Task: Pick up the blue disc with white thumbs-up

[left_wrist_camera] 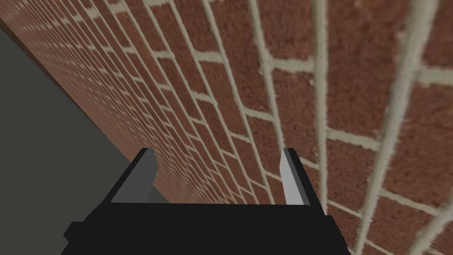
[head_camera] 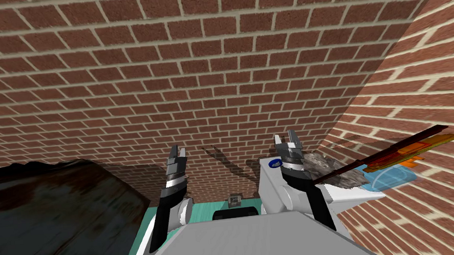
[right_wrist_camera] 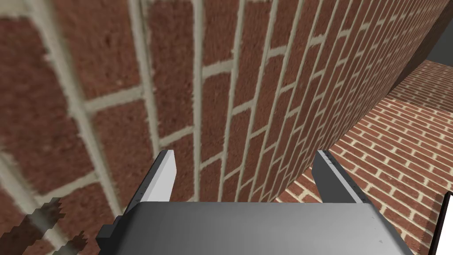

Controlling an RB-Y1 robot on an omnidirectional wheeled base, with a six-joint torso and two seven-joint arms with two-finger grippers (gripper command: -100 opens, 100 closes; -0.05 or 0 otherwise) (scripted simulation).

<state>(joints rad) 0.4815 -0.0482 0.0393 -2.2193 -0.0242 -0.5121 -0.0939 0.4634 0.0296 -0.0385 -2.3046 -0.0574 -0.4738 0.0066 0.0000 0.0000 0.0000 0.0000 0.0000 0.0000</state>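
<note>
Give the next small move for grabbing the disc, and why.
Probably tilt the right gripper down toward the blue disc: it lies on the white surface close beside that arm, while the open fingers point at the brick wall.

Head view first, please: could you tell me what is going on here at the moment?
Nothing is held yet. The robot faces a brick wall with both arms raised; the left gripper and the right gripper are open and empty. The blue disc lies untouched near the corner of a white surface, close beside the right arm and lower than its fingertips. The pickup has not begun.
</note>
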